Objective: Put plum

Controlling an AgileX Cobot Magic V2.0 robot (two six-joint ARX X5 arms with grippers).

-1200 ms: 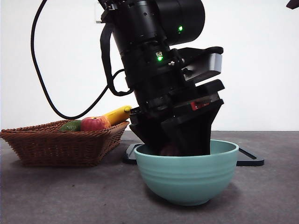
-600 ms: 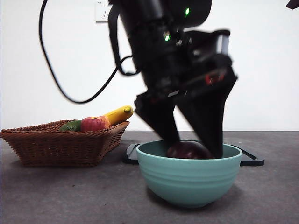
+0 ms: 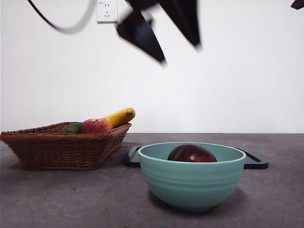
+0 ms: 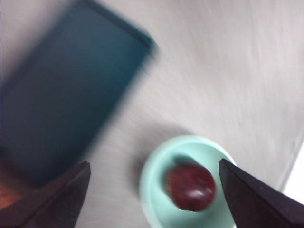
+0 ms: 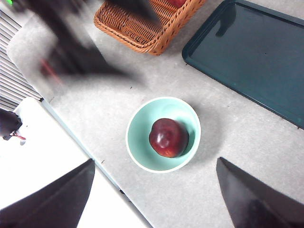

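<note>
We see the teal bowl [image 3: 192,174] holding the plum [image 3: 192,153], round, glossy, dark maroon. Our left gripper [image 3: 164,33] hangs high above it, jaws spread wide and empty; our right gripper [image 5: 156,194] is likewise wide, well clear.

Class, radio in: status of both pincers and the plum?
Left pincer open, high above the bowl. Right pincer open, waiting. Plum in bowl. Nothing in the way.
</note>
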